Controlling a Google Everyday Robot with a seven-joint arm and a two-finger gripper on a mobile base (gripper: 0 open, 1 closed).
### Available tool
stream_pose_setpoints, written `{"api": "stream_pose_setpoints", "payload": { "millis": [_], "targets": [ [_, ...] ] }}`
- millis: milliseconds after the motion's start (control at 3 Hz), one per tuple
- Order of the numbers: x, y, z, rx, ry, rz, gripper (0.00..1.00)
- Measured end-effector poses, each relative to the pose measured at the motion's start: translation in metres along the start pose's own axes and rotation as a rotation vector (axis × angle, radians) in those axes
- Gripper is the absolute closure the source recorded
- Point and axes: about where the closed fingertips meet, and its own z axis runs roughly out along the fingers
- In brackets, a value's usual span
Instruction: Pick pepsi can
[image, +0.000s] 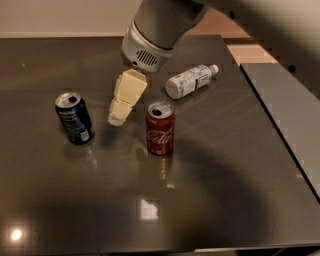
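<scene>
The pepsi can (74, 118) is dark blue with a silver top and stands upright on the dark table at the left. My gripper (120, 116) hangs from the grey arm, its cream fingers pointing down to the left. It sits between the pepsi can and the red Coca-Cola can (160, 127), to the right of the pepsi can and apart from it. It holds nothing.
A clear plastic bottle (190, 81) with a white label lies on its side behind the red can. The dark table (210, 190) ends at the right in an edge, beside a second grey surface (290, 110).
</scene>
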Motion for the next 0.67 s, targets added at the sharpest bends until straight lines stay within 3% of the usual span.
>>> {"api": "stream_pose_setpoints", "payload": {
  "millis": [667],
  "targets": [
    [-0.031,0.013,0.037,-0.030,-0.060,-0.022,0.00]
  ]
}}
